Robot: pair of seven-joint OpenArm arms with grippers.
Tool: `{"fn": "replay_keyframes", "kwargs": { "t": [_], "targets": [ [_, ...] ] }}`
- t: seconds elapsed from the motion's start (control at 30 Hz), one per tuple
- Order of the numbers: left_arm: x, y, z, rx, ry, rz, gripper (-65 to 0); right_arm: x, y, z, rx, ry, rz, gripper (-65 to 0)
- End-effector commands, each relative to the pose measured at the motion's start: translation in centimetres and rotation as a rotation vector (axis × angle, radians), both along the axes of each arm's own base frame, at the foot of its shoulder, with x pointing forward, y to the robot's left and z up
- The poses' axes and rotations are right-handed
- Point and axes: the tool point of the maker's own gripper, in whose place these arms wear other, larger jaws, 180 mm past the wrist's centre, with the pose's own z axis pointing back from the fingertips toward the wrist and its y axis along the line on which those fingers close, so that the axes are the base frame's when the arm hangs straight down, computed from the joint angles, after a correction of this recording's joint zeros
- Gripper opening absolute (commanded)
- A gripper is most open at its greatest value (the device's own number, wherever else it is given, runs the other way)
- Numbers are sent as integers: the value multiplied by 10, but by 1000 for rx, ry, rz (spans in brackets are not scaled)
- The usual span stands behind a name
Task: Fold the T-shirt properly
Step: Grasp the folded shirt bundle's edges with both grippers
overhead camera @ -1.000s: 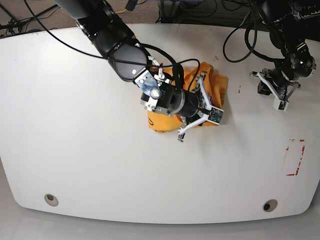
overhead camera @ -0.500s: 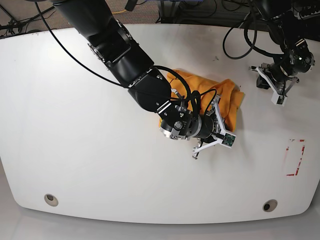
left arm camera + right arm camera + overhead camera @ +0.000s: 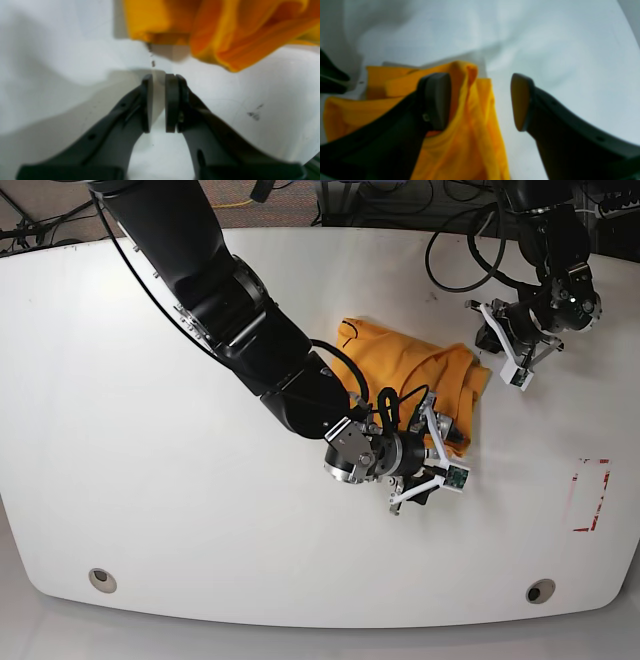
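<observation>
Item: T-shirt (image 3: 415, 370) — orange-yellow, bunched in a crumpled heap on the white table (image 3: 150, 480), right of centre in the base view; a thin black mark shows near its upper left edge. Not yet spread, no fold made.

Right gripper (image 3: 432, 463) — jaws well apart, nothing clamped; in the right wrist view one pad (image 3: 437, 100) lies against a raised ridge of cloth, the other stands over bare table. Change: over the last second this arm has moved a short way from over the heap's right part to its lower right edge, and the shirt has been dragged with it toward the right, stretching out somewhat from a tight lump.

Left gripper (image 3: 512, 345) — jaws nearly together with a narrow gap, holding nothing; it has moved in from the table's far right and now sits just beside the shirt's right-hand edge, which shows close ahead of its fingertips in the left wrist view.

Assessment — both tools are now at the cloth's border; likely the set-up for a two-point pick to lift and flatten the shirt.
</observation>
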Motion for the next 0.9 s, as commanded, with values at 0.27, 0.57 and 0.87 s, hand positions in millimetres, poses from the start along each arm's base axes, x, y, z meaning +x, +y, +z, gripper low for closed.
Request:
{"fn": "replay_keyframes", "kwargs": {
  "t": [0.27,0.57,0.87],
  "targets": [
    [19,-20,20,8,-74,-82,-583,-27,-29,80,102,-181,1,-304],
    [30,-38,39,-14,-143,-92,-582,-35,-69,79,92,-170,-56,-306],
    [32,-36,45,-7,-163,-88,-585,-52,-74,51,74,-97,-69,-306]
  ]
}}
